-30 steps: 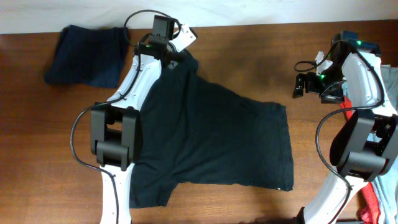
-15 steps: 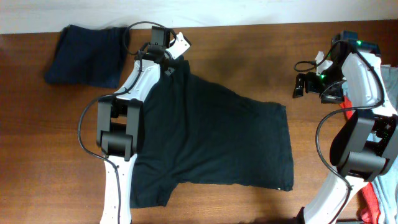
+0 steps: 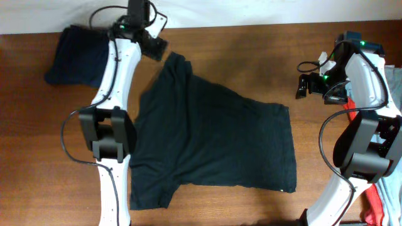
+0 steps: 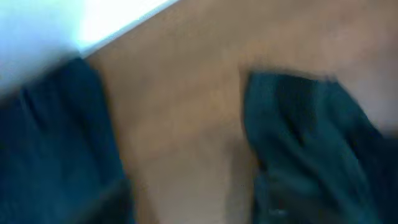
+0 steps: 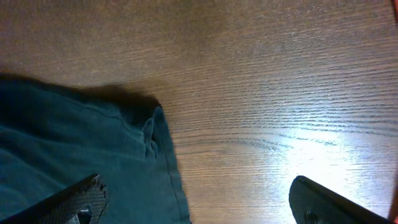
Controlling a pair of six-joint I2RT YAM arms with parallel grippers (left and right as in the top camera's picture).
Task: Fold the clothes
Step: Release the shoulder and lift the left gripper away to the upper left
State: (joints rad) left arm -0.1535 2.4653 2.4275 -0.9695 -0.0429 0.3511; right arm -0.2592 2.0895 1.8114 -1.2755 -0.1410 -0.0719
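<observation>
The clothes here are chiefly a black T-shirt, spread flat across the middle of the table, with its upper-left sleeve lying loose. My left gripper hovers just up and left of that sleeve, apart from it, open and holding nothing. The left wrist view is blurred: it shows the black shirt on the right and a navy garment on the left. My right gripper stands open over bare wood, right of the shirt. Its fingers hang clear of the shirt's edge.
A folded navy garment lies at the back left by the table's far edge. Red cloth and light grey-blue cloth sit at the front right beside the right arm's base. Bare wood shows behind the shirt.
My left gripper has let go of the shirt's upper-left sleeve and swung up and left toward the far edge. The sleeve now lies on the table. The right arm has not moved.
</observation>
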